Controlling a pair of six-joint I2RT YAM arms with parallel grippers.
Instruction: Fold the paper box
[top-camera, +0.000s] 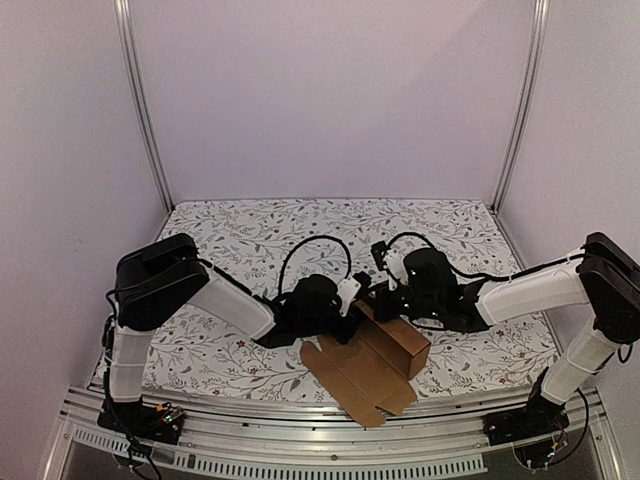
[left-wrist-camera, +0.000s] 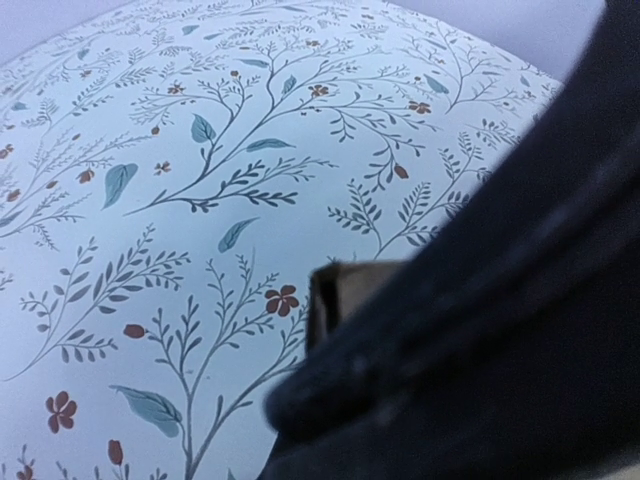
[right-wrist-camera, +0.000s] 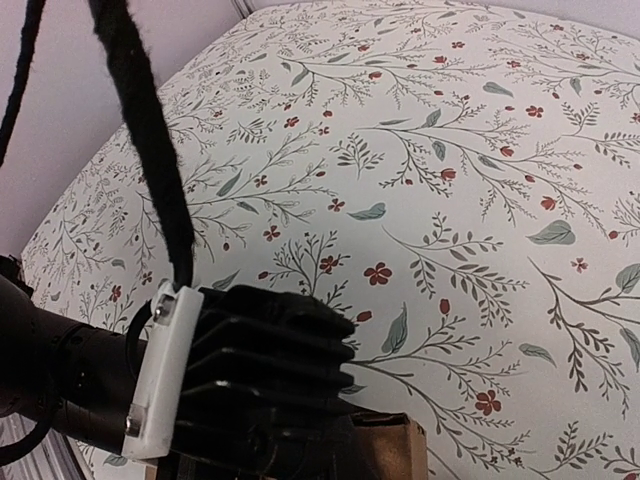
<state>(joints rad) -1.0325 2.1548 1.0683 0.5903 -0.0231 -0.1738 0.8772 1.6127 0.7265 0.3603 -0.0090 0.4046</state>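
Both grippers meet over the far end of the box (top-camera: 375, 360), a brown cardboard piece lying on the flowered cloth (top-camera: 250, 230) near the front edge of the table. The left gripper (top-camera: 352, 303) reaches in from the left with its jaws drawn together; a corner of the cardboard shows just past its dark finger in the left wrist view (left-wrist-camera: 345, 285), seemingly touching it, though whether that edge is pinched I cannot tell. The right gripper (top-camera: 378, 300) comes in from the right, jaws closed, and sits just beside the left one, the two heads nearly touching above the box's raised far wall. In the right wrist view the left gripper's black body (right-wrist-camera: 250, 380) fills the lower left, with the cardboard's top edge (right-wrist-camera: 390, 440) directly below it. The right gripper's own fingertips are not visible there. From the grippers, the folded-up part of the box runs toward the right arm, while a flat flap spreads toward the near rail (top-camera: 300, 440).
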